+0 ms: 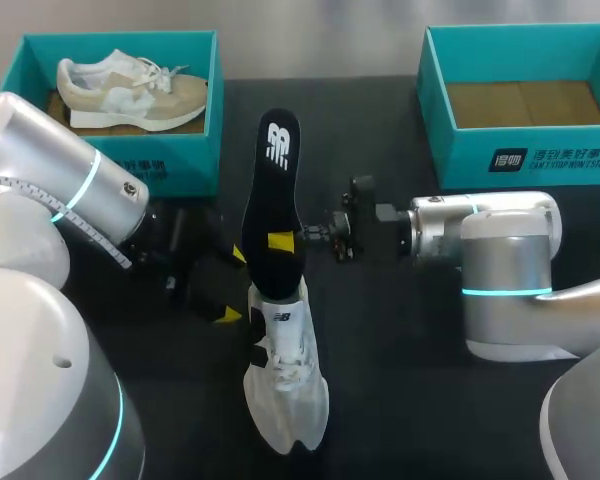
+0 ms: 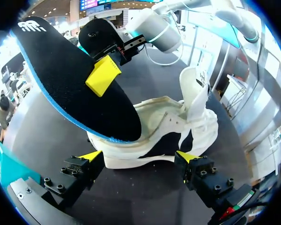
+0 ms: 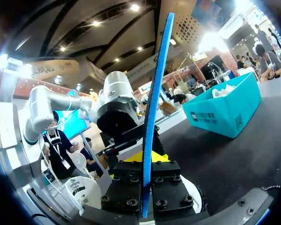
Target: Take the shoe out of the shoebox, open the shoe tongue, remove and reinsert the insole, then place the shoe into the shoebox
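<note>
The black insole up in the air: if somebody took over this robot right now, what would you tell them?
Right gripper: shut on the insole, whose lower end is at the white shoe opening.
Left gripper: open, tips beside the shoe, which lies on the table.
Done: shoe out, tongue pulled up, insole removed.
Left: slide the insole back in, then put the shoe into a box. The right box is empty; the left box holds a tan shoe.

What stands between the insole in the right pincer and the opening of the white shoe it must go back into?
Nothing visible. The tongue stands pulled back, and the insole already has its lower end at the opening of the shoe.
</note>
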`<state>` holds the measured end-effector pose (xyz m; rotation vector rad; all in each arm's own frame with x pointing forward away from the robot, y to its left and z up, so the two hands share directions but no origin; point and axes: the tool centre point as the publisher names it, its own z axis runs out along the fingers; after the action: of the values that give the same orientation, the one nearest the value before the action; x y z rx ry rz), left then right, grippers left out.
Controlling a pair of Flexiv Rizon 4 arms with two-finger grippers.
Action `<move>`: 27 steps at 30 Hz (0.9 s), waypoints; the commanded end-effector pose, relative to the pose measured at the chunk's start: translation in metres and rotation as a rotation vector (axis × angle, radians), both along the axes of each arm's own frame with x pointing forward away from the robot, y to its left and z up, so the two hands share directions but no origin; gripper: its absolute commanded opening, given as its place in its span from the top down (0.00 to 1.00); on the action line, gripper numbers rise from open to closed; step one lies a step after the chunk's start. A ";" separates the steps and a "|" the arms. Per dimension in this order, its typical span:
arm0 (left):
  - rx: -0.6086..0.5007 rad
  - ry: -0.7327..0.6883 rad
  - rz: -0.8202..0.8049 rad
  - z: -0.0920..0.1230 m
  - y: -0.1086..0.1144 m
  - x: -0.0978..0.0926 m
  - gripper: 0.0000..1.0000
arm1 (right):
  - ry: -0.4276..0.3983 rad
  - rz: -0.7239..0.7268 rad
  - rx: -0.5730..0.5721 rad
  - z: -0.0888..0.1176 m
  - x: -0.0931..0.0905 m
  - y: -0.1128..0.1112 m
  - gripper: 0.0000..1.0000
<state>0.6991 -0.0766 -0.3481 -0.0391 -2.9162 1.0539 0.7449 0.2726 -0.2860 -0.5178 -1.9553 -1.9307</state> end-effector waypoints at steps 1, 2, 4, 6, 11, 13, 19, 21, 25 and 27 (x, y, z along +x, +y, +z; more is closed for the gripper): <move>0.001 -0.001 0.000 0.000 0.000 0.000 0.00 | 0.005 -0.061 -0.032 -0.004 -0.007 0.001 1.00; 0.001 -0.001 0.000 0.000 0.000 0.000 0.00 | 0.007 -0.065 -0.035 -0.006 -0.007 0.001 1.00; 0.001 -0.001 0.000 0.000 0.000 0.000 0.00 | 0.009 -0.077 -0.040 -0.009 -0.007 0.000 1.00; 0.001 -0.001 0.000 0.000 0.000 0.000 0.00 | 0.009 -0.082 -0.039 -0.011 -0.008 0.000 1.00; 0.001 -0.001 0.000 0.000 0.000 0.000 0.00 | 0.002 -0.077 -0.039 -0.014 -0.010 0.001 1.00; 0.001 -0.001 0.000 0.000 0.000 0.000 0.00 | 0.008 -0.078 -0.036 -0.016 -0.010 0.001 1.00; 0.001 -0.001 0.000 0.000 0.000 0.000 0.00 | 0.033 -0.099 -0.051 -0.024 -0.015 0.001 1.00; 0.001 -0.001 0.000 0.000 0.000 0.000 0.00 | 0.037 -0.110 -0.062 -0.025 -0.016 0.001 1.00; 0.001 -0.001 0.000 0.000 0.000 0.000 0.00 | 0.038 -0.121 -0.069 -0.028 -0.019 -0.001 1.00; 0.001 -0.001 0.000 0.000 0.000 0.000 0.00 | 0.042 -0.120 -0.069 -0.030 -0.020 -0.002 1.00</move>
<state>0.6991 -0.0767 -0.3481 -0.0392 -2.9161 1.0539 0.7303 0.2696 -0.3142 -0.6945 -2.0066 -1.9112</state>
